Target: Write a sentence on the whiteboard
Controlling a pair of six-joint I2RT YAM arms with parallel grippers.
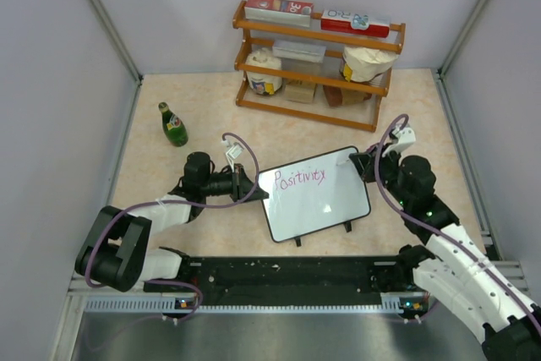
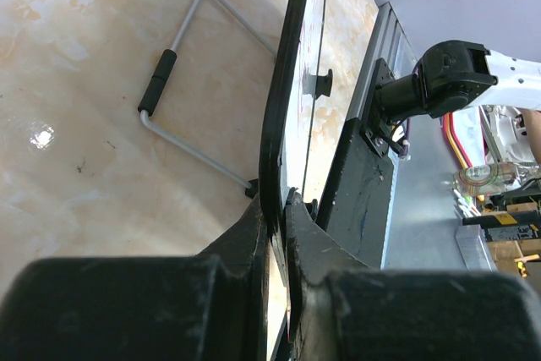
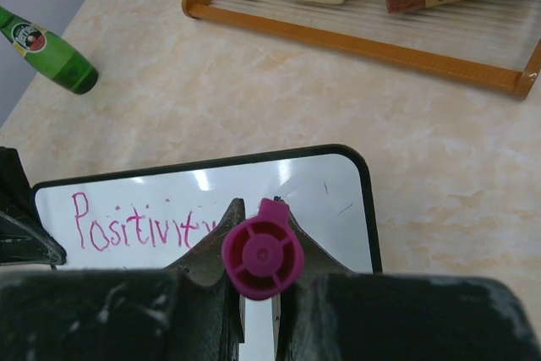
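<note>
I have the whiteboard (image 1: 325,200) sitting mid-table toward the near edge, propped on its stand, with its long axis running left to right and its right end angled a little toward the far edge. My left gripper (image 1: 254,190) is pinching the board's left edge, jaws pressed onto the black frame, which steadies it. My right gripper (image 1: 369,164) is closed on the marker (image 3: 262,257) and sits at the board's far right corner. I only see the marker's butt end from the wrist, so I cannot tell whether the tip touches the surface. Of the sentence (image 1: 294,180), only "Positivity" is down, along the top line, ending just left of the marker. The blank space lies below that word, toward me and to the left of the right gripper. I judge the next stroke depends on that. The pen has to come back along the long axis toward the left gripper and drop a line, and the right arm is the one to write.
</note>
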